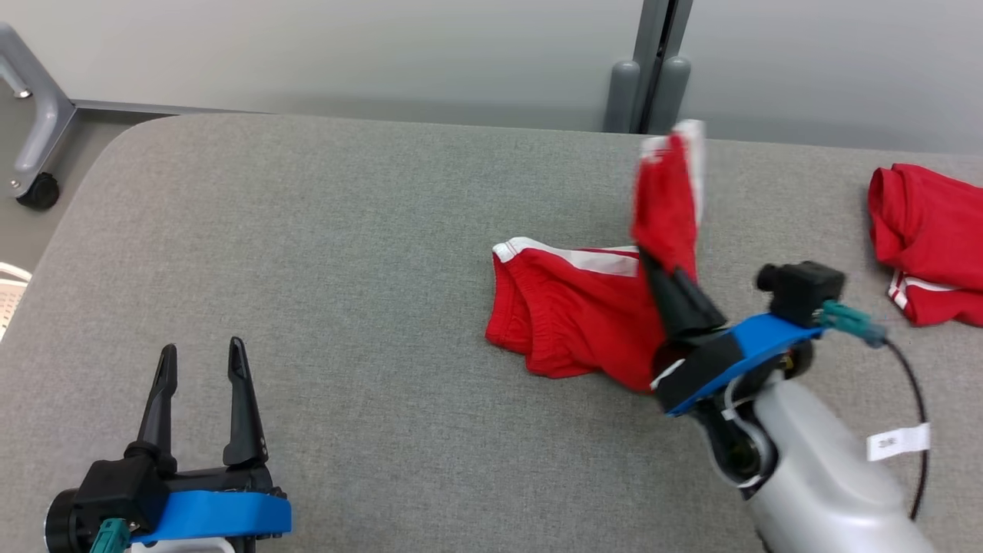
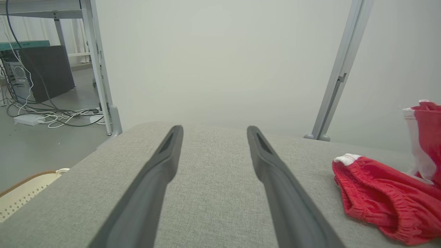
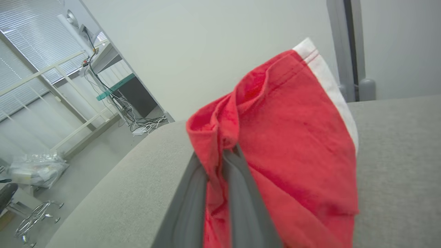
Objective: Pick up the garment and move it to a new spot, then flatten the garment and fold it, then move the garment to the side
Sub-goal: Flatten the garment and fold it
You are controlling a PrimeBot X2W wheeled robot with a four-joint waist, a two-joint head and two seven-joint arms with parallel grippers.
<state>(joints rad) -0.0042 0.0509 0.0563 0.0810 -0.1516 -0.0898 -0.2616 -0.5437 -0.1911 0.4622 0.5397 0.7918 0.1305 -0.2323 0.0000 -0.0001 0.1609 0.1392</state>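
Red shorts with white side stripes (image 1: 576, 307) lie on the grey padded table (image 1: 307, 269), right of centre. My right gripper (image 1: 653, 265) is shut on one leg of the shorts (image 3: 286, 137) and holds that part up off the table, the cloth standing above the fingers (image 3: 241, 193). The elastic waistband end (image 2: 372, 196) still rests on the surface. My left gripper (image 1: 201, 357) sits open at the near left, well apart from the shorts, with nothing between its fingers (image 2: 155, 175).
A second red garment (image 1: 925, 238) lies bunched at the table's far right edge. A grey post (image 1: 653, 69) stands behind the table. A cable with a white tag (image 1: 898, 442) hangs by my right forearm. A pale basket (image 2: 24, 193) sits on the floor at the left.
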